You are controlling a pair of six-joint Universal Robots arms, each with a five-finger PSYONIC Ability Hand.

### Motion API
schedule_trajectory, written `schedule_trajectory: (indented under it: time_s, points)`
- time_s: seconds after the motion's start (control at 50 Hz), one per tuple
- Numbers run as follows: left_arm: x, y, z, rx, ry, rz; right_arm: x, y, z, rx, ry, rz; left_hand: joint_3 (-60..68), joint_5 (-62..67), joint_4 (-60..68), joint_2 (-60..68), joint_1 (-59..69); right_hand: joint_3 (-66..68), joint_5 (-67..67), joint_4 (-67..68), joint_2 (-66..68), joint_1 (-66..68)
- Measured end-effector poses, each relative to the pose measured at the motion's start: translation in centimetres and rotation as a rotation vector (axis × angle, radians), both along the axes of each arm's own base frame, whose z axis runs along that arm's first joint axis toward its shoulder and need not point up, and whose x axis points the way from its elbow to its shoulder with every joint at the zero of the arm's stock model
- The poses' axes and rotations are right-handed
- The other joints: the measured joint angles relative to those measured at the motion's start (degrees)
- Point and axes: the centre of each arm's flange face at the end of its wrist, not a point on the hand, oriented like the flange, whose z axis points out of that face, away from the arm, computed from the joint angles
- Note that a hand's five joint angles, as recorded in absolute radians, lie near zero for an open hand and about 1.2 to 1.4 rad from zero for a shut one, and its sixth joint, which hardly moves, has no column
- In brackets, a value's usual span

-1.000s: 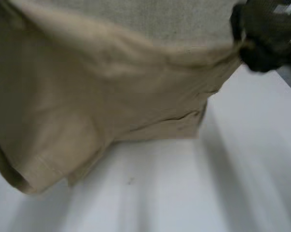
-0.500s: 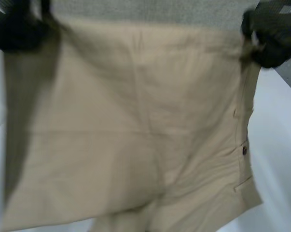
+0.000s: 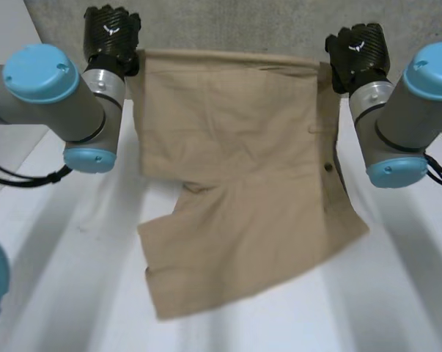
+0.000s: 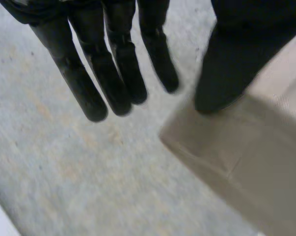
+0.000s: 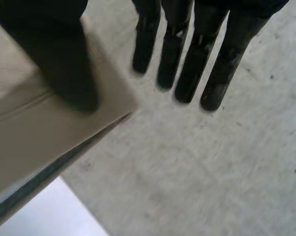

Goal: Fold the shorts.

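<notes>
The tan shorts lie spread on the white table, waistband at the right and legs toward the left, one leg slanting toward me. My left hand is at the far left corner, on a leg hem, my right hand at the far right waistband corner. In the left wrist view the fingers are straight and off the cloth, and only the thumb lies over the shorts' corner. The right wrist view matches: straight fingers over the grey floor, thumb resting on the corner. Neither hand pinches the cloth.
Grey speckled floor lies beyond the table's far edge, under both hands. A dark button sits on the shorts' right side. Both forearms flank the shorts. Bare table lies in front of the shorts and to both sides.
The shorts, held up close before me earlier, have swung out and down onto the table. Both hands have moved to the far edge and straightened their fingers off the cloth.
</notes>
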Motion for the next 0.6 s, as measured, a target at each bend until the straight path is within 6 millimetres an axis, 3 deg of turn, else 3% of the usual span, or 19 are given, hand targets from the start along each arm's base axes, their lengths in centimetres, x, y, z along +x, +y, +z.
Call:
schedule_trajectory:
  time_s: [0.02, 0.04, 0.06, 0.1, 0.22, 0.36, 0.52, 0.54, 0.6]
  points:
    - [-0.3, -0.4, -0.2, -0.026, -0.001, -0.015, 0.3, -0.4, -0.3, -0.016, -0.002, 0.006, -14.4, -14.53, -14.65, -15.78, -16.84, -19.57, -18.66, -19.52, -21.05, -19.03]
    - [-0.5, -0.5, -0.3, -0.035, -0.001, -0.021, 0.4, -0.5, -0.5, -0.016, 0.0, 0.007, -14.4, -14.53, -14.65, -15.78, -16.84, -28.61, -27.77, -28.49, -30.21, -25.73]
    - [-0.6, -0.7, -0.5, -0.048, -0.002, -0.029, 0.5, -0.6, -0.8, -0.015, 0.004, 0.008, -30.75, -30.88, -31.43, -31.14, -33.82, -35.21, -34.49, -35.16, -36.32, -29.18]
    - [-0.9, -0.9, -0.9, -0.075, -0.001, -0.045, 0.7, -0.8, -1.6, -0.002, 0.02, 0.009, -42.73, -40.71, -43.36, -43.49, -39.98, -42.85, -41.75, -42.17, -42.59, -31.83]
    - [-1.0, -0.8, -1.4, -0.103, 0.007, -0.049, 0.6, -0.7, -2.9, 0.045, 0.056, -0.008, -44.56, -41.64, -45.14, -45.54, -39.98, -43.4, -42.34, -42.39, -43.1, -31.84]
    - [0.2, 1.3, -1.0, -0.061, 0.009, -0.024, -0.6, 1.8, -2.9, 0.149, 0.103, -0.043, -44.56, -41.64, -45.14, -45.57, -39.98, -43.4, -42.34, -42.39, -43.1, -31.84]
    - [1.6, 5.8, -1.2, 0.054, -0.034, -0.032, -1.8, 5.1, -2.6, 0.238, 0.141, -0.008, -44.56, -41.63, -45.14, -45.57, -39.98, -43.4, -42.34, -42.39, -43.1, -31.84]
    - [2.1, 8.0, -1.8, 0.121, -0.061, -0.042, -2.3, 6.7, -2.8, 0.283, 0.162, 0.022, -44.56, -41.64, -45.14, -45.57, -39.98, -43.4, -42.34, -42.39, -43.1, -31.84]
    - [2.5, 11.2, -2.7, 0.215, -0.098, -0.069, -2.9, 8.2, -3.4, 0.343, 0.186, 0.056, -44.56, -41.64, -45.14, -45.57, -39.98, -43.4, -42.34, -42.39, -43.1, -31.84]
